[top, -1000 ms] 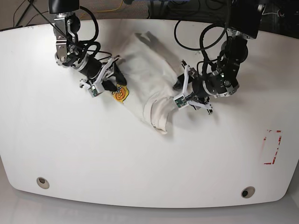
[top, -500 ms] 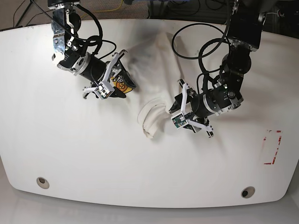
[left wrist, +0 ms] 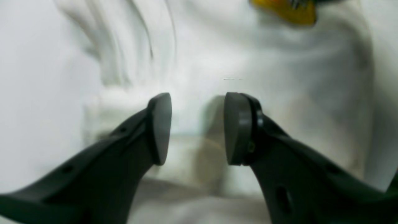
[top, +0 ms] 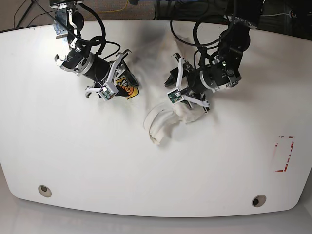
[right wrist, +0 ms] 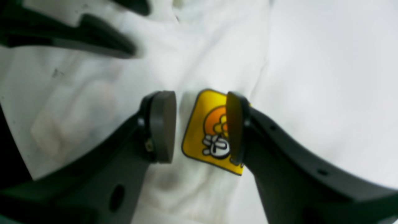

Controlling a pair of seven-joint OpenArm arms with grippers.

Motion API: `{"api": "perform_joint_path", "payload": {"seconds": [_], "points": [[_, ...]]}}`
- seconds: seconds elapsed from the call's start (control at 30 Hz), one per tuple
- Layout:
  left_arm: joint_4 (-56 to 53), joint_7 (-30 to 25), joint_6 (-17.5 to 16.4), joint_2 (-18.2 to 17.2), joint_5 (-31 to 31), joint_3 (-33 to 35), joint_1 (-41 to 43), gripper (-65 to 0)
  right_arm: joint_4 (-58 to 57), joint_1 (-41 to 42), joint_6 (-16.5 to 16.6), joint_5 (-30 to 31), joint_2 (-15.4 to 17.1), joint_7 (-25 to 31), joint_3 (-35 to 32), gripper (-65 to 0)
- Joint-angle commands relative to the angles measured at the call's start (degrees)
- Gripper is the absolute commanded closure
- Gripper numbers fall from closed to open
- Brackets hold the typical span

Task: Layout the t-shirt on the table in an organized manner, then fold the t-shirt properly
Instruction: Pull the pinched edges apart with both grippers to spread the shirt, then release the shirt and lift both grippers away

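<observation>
The white t-shirt (top: pixel 163 92) is partly lifted and spread between the two raised claws, toward the middle of the far edge, with a rolled fold of cloth trailing toward the table's centre. The right claw (right wrist: pixel 199 127) sits at the side of the shirt nearer the far left corner; in its wrist view the two dark pads stand apart with a clear gap, and the yellow-orange badge (right wrist: pixel 211 132) with its small cartoon figure shows between them, partly hidden behind one pad. Whether the pads pinch the cloth there cannot be told. The left claw (left wrist: pixel 197 129) is at the opposite side of the shirt, and its wrist view shows its pads also parted, with blurred white fabric filling the space between and behind them; a grip on the cloth cannot be confirmed either. In the overhead view both arms lean in over the shirt from the far edge. A red tape rectangle (top: pixel 284 153) marks the table near its right edge, and two grey grommet holes (top: pixel 44 190) sit near the front corners.
</observation>
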Motion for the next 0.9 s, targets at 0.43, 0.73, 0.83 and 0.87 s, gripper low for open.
{"api": "perform_joint_path", "payload": {"seconds": [0.43,0.73,0.83,0.87], "points": [[-5.2,-6.2,0.3,-1.2,-0.7,-1.2,3.1,-25.7,-10.6,1.1,0.1,1.1,0.1,6.0,0.0,-24.6],[-5.4,-6.2,0.3,-5.0,-0.9,-4.2,3.1,-25.7,-11.6,-0.9,0.1,1.3,0.1,7.5,-0.1,-24.6],[-5.3,-6.2,0.3,-5.9,-0.9,-5.0,2.7,-25.7,-11.5,-1.4,0.1,1.4,0.1,7.5,-0.1,-24.6],[-5.3,-6.2,0.3,-6.1,-0.9,-5.1,2.3,-25.7,-11.5,-1.5,0.1,1.4,0.1,7.5,-0.1,-24.6]]}}
